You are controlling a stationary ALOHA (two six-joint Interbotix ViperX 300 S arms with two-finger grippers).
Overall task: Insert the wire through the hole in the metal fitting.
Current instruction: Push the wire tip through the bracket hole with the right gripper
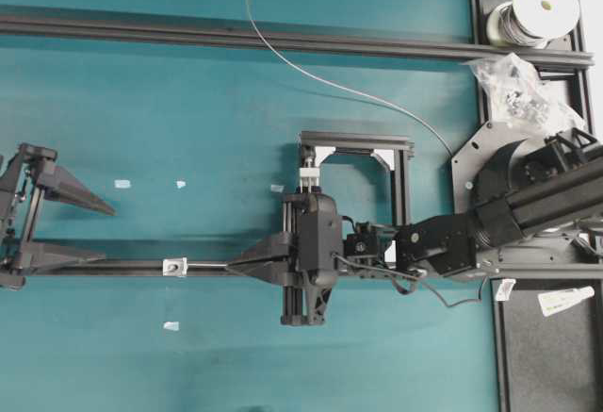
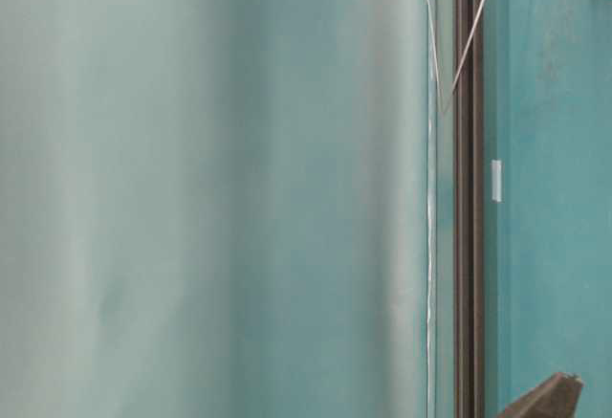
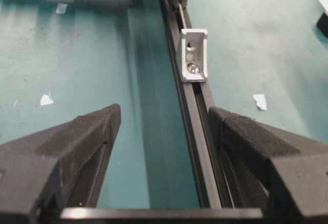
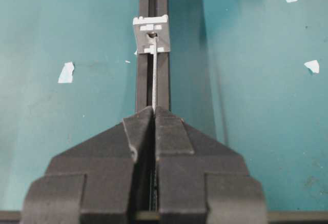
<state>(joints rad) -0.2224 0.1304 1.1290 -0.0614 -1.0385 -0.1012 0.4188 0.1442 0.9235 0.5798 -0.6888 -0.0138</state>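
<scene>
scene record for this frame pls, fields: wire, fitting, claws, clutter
wire: thin silvery wire, pinched in the right claw, free end straight, tip at the hole; whether it has gone through cannot be told
fitting: small metal fitting sitting on the black rail
left claw: left claw open, straddling the rail short of the fitting, holding nothing
right claw: shut on the wire, aligned along the rail
clutter: white paper scraps on the teal table; wire spool at the top right

Robotics laboratory bench: teal work mat (image 1: pixel 188 101), black aluminium extrusion rails (image 1: pixel 236 37), wire spool (image 1: pixel 539 7).
</scene>
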